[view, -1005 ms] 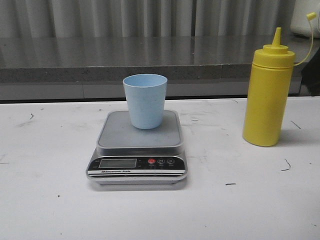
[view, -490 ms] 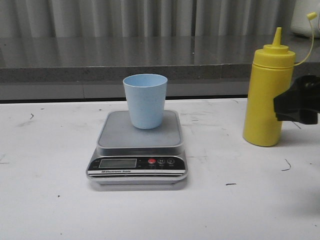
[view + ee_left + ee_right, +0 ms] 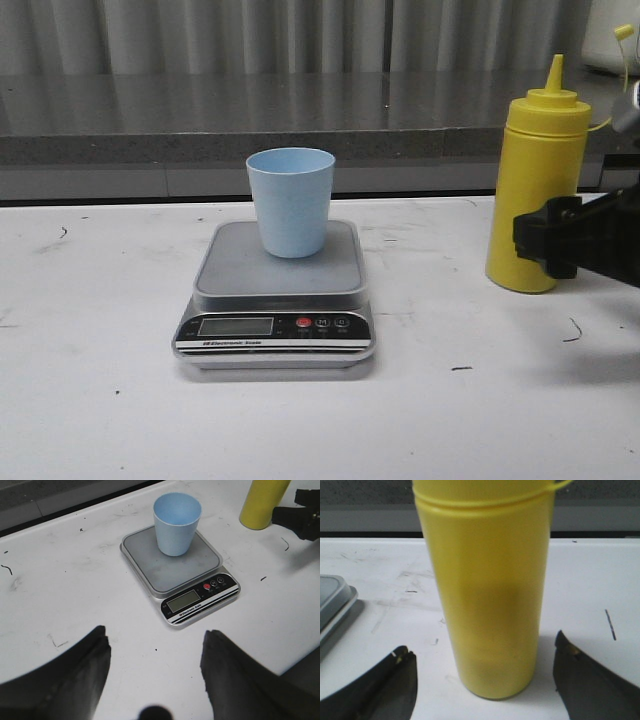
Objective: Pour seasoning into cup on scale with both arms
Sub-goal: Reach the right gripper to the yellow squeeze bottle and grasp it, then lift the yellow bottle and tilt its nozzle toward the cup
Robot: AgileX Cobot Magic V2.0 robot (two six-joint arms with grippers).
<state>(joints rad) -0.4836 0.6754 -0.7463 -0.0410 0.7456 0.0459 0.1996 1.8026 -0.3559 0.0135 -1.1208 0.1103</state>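
Standing upright on the worktop (image 3: 100,400), the yellow bottle (image 3: 535,190) sits between the right tool's (image 3: 482,680) wide-spread fingers, untouched; the left tool (image 3: 155,665) is only part open.

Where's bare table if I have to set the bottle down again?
Bare white table left of the scale, the strip in front of it, and the gap between scale and seasoning bottle. Crowded at the right: right gripper by the bottle.

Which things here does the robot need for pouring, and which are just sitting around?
Needed:
- tall yellow plastic squeeze bottle
- small light blue plastic cup
- flat silver-grey digital scale under the cup
- right gripper, open beside the bottle
- left gripper, part open

Just there:
- white table
- grey ledge behind
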